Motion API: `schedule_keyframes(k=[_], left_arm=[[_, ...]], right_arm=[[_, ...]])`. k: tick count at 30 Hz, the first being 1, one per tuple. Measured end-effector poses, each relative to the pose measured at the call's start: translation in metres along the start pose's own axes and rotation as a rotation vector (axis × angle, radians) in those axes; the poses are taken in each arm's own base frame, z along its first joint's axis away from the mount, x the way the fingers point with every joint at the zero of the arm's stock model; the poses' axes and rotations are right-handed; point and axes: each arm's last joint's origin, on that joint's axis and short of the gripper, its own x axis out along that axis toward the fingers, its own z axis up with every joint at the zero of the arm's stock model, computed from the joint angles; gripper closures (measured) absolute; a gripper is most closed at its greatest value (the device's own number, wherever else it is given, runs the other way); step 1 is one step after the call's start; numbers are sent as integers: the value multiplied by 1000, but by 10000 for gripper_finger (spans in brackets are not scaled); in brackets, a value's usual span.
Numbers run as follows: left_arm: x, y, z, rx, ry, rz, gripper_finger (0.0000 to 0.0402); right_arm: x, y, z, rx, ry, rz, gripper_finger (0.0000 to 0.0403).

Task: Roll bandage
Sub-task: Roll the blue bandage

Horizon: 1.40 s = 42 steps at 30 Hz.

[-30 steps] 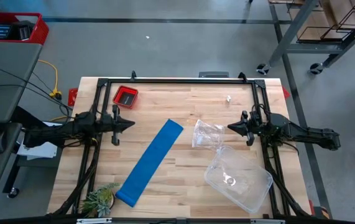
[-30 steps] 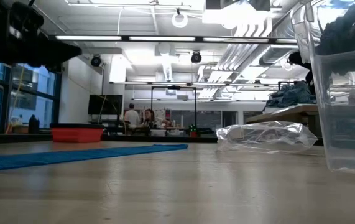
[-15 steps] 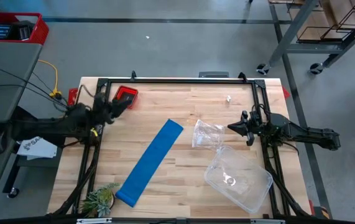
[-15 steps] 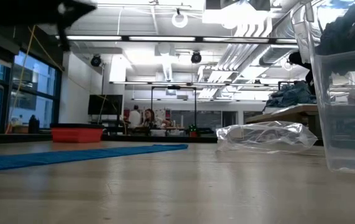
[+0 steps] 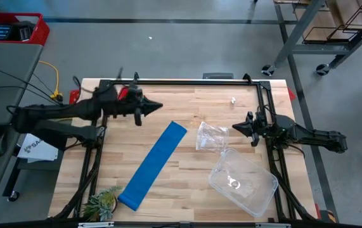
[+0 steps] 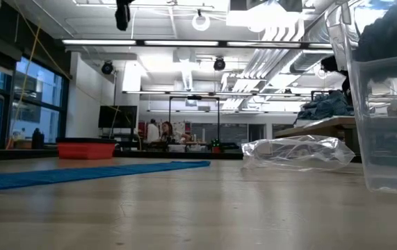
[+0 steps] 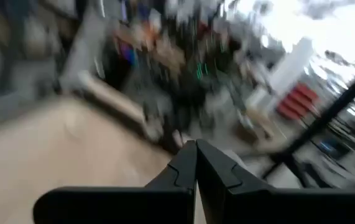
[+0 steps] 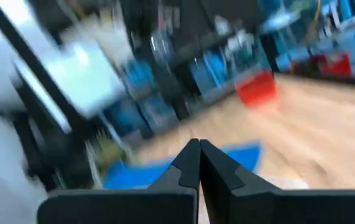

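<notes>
The bright blue bandage (image 5: 153, 164) lies flat as a long band, slanting from the table's middle toward its near left corner; it also shows in the low view (image 6: 80, 173). Its near end (image 5: 130, 201) is slightly folded. My left gripper (image 5: 160, 106) is shut and empty, raised over the far left of the table, beyond the bandage's far end. My right gripper (image 5: 234, 128) is shut and empty at the right, beside the clear plastic bag (image 5: 211, 137). In the wrist views both pairs of fingers meet at their tips: left (image 7: 195, 144), right (image 8: 198, 144).
A small red tray (image 5: 125, 95) sits at the far left, partly under my left arm. A clear plastic tub (image 5: 242, 181) stands at the near right. A small green plant (image 5: 103, 202) sits at the near left corner. A black frame (image 5: 187, 82) runs round the table.
My left arm has risen and swung from the table's left edge toward the far edge and then the middle, its gripper now pointing right over the far left area near the red tray. The bandage and my right arm have kept still.
</notes>
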Motion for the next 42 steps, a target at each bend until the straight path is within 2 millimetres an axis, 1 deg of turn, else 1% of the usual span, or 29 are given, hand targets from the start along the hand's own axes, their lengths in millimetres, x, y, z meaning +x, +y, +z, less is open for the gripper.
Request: schedule_keyframes(k=[2, 4, 6, 8, 10, 12, 14, 16, 19, 21, 25, 27, 29, 32, 35, 39, 42], left_arm=[[0, -9, 11, -61, 70, -4, 401], [-3, -19, 19, -61, 125, -1, 401], [-6, -31, 31, -21, 151, -4, 401], [-11, -40, 39, 11, 202, 41, 401], [-15, -48, 44, 53, 269, 87, 401], [-17, -53, 41, 85, 375, 150, 401], [-17, -57, 35, 96, 468, 169, 401], [-19, -60, 22, 93, 607, 138, 401], [-23, -67, -2, 61, 862, 111, 401], [-26, -73, -18, 75, 999, 116, 401], [-25, -91, -43, 207, 1134, 48, 389], [-19, -97, -58, 288, 1190, 3, 372], [-18, -96, -76, 365, 1276, -12, 350], [-19, -90, -108, 455, 1400, -58, 310], [-22, -83, -139, 488, 1500, -151, 270], [-26, -84, -171, 487, 1495, -290, 229], [-28, -91, -191, 490, 1429, -385, 211]], right_arm=[[-1, 6, 13, 138, -157, 35, 402], [-4, 11, 27, 230, -318, 66, 402], [-7, 16, 37, 230, -433, 130, 402], [-11, 23, 49, 202, -546, 208, 402], [-9, 30, 58, 162, -580, 245, 402], [0, 37, 66, 125, -532, 262, 402], [14, 46, 76, 93, -468, 280, 402], [32, 55, 86, 77, -401, 297, 402], [66, 68, 95, 99, -307, 283, 402], [88, 73, 97, 77, -223, 256, 402], [129, 79, 99, 16, 23, 244, 402], [146, 80, 97, 19, 151, 199, 402], [159, 81, 95, 4, 265, 138, 402], [170, 81, 95, -57, 410, 71, 402], [173, 86, 100, -94, 515, 34, 402], [169, 95, 107, -99, 591, 17, 402], [162, 99, 108, -103, 630, 4, 402]])
